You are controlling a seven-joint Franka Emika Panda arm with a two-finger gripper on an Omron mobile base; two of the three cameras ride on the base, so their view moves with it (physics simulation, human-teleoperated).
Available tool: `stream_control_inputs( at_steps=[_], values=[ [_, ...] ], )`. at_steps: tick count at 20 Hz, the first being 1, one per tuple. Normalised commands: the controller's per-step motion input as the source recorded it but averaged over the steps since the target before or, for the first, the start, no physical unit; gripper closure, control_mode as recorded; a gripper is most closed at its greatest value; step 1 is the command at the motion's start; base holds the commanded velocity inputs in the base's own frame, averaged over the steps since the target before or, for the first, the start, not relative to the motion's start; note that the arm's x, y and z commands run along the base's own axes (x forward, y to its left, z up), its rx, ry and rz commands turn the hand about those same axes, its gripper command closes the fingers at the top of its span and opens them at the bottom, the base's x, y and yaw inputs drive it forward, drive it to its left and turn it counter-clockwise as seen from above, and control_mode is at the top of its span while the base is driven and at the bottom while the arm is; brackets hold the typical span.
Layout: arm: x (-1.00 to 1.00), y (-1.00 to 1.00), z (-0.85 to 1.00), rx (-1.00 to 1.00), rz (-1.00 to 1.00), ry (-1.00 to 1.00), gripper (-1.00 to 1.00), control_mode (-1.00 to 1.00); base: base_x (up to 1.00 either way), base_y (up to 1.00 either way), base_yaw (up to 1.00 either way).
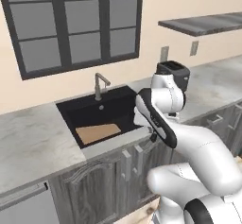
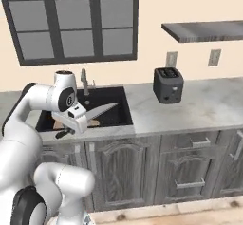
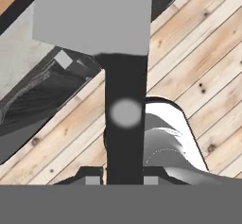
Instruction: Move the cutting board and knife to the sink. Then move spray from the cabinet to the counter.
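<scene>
The knife point(image 2: 97, 110) is held in the tool point(image 2: 72, 124), above the front part of the black sink point(image 2: 122, 106). I see the tool's two fingertips point(image 3: 93, 177) pressed against either side of the black handle, so I record the tool as clenched on the knife.

Orientation: in the right base view the grey blade runs from the tool up and to the right, its tip over the basin and aimed toward the sink's right wall. The long axis lies close to level, slightly raised at the tip. The butt of the handle protrudes on the near-left side of the tool, over the front edge of the desk point(image 2: 190, 107). In the hand view the handle point(image 3: 124, 119) rises straight up from between the fingertips and the broad grey blade point(image 3: 92, 15) sits at the top of the picture, with plank flooring behind it.

The cutting board point(image 1: 98, 133) lies flat on the sink floor, toward the front-left of the basin as the left base view shows it, long axis running roughly left to right. In the right base view it sits under the tool and the knife.

Other items noted: a faucet point(image 1: 99, 83) at the sink's back rim, and a dark toaster point(image 2: 168, 85) on the desk right of the sink, well apart from the tool.
</scene>
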Motion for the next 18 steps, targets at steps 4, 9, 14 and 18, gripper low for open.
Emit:
stream_control_inputs(
  at_steps=[4, 9, 14, 18],
  values=[
    [0.0, 0.0, 0.0, 0.0, 0.0, 0.0, 1.0, 1.0, 0.53, 0.0, 0.43],
    [0.0, 0.0, 0.0, 0.0, 0.0, 0.0, 1.0, 1.0, 0.69, 0.0, 0.15],
    [0.0, 0.0, 0.0, 0.0, 0.0, 0.0, 1.0, 1.0, 0.47, 0.0, 0.02],
    [0.0, 0.0, 0.0, 0.0, 0.0, 0.0, 1.0, 1.0, 0.42, 0.01, 0.01]
  ],
)
